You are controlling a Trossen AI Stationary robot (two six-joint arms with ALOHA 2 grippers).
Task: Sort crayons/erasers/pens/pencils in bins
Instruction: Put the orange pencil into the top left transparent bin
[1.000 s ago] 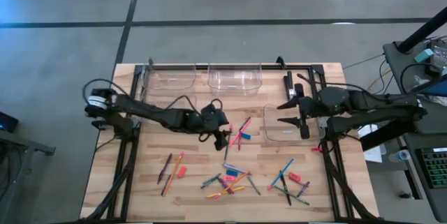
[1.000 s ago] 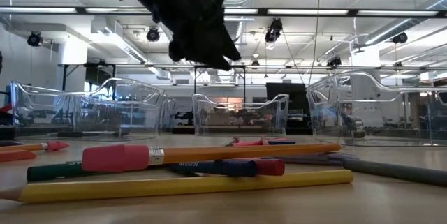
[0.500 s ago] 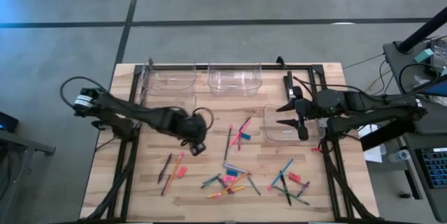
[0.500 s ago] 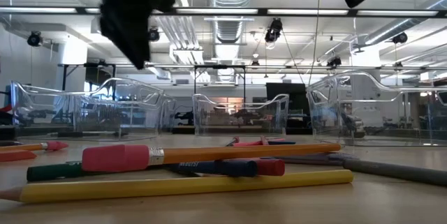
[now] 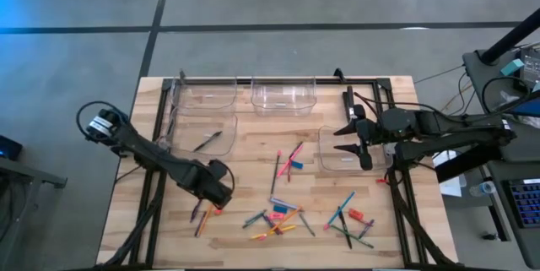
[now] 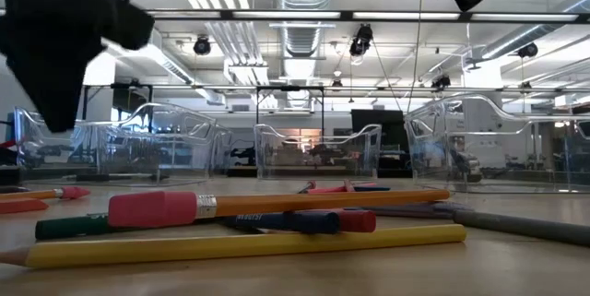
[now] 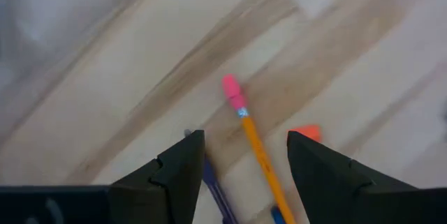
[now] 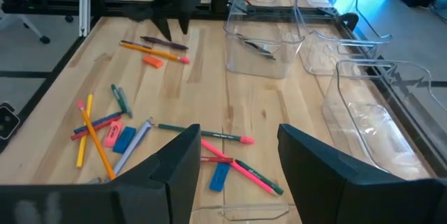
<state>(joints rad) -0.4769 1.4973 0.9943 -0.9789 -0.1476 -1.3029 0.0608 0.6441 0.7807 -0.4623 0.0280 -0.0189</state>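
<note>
My left gripper (image 7: 241,165), open and empty, straddles the orange pencil (image 7: 255,144), whose length runs from eleven to five o'clock.

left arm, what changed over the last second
The left hand swung from the pencils at the table's middle toward the near-left corner and now hangs open over an orange pencil. A dark pen lies in the left bin. The right hand stayed put.

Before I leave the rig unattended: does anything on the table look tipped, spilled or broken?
Nothing stands out. All four bins sit upright, and one holds a dark pen. The other pieces lie scattered on the table, as expected mid-sort.
</note>
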